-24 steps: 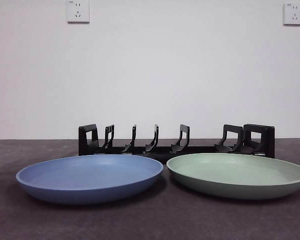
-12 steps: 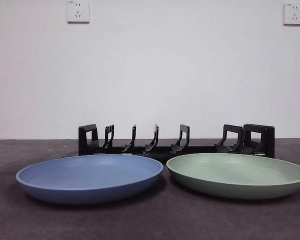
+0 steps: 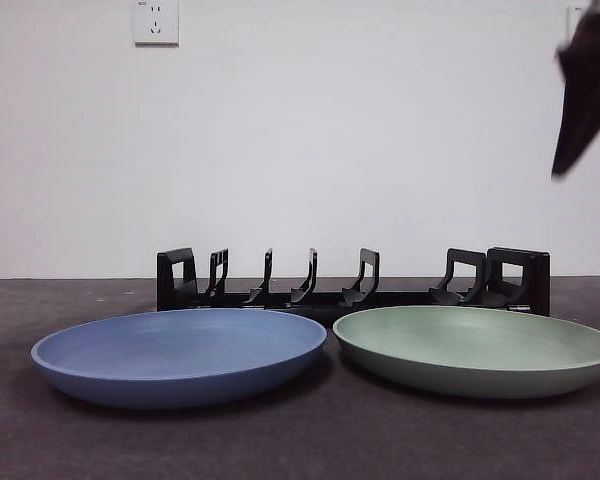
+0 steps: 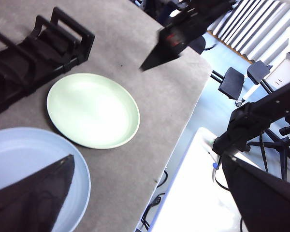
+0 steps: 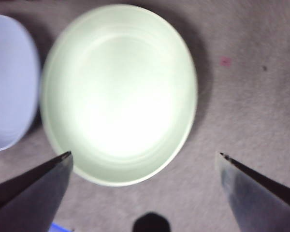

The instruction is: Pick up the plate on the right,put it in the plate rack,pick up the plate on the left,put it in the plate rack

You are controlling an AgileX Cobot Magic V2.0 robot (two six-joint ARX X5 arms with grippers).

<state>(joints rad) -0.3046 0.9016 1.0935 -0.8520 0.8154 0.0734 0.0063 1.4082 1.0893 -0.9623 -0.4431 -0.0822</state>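
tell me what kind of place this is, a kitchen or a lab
Probably a lab or test room, not a kitchen: a bare grey table against a blank wall with a socket, and office chairs and equipment stands beside it.

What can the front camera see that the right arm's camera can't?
Only the front view shows the plate rack standing behind both plates, the wall socket, and the whole blue plate. Only the right wrist view looks straight down into the green plate, with the right gripper open and above it, and a small pink spot on the table. Both views share the green plate, some of the blue plate beside it, and the grey table.
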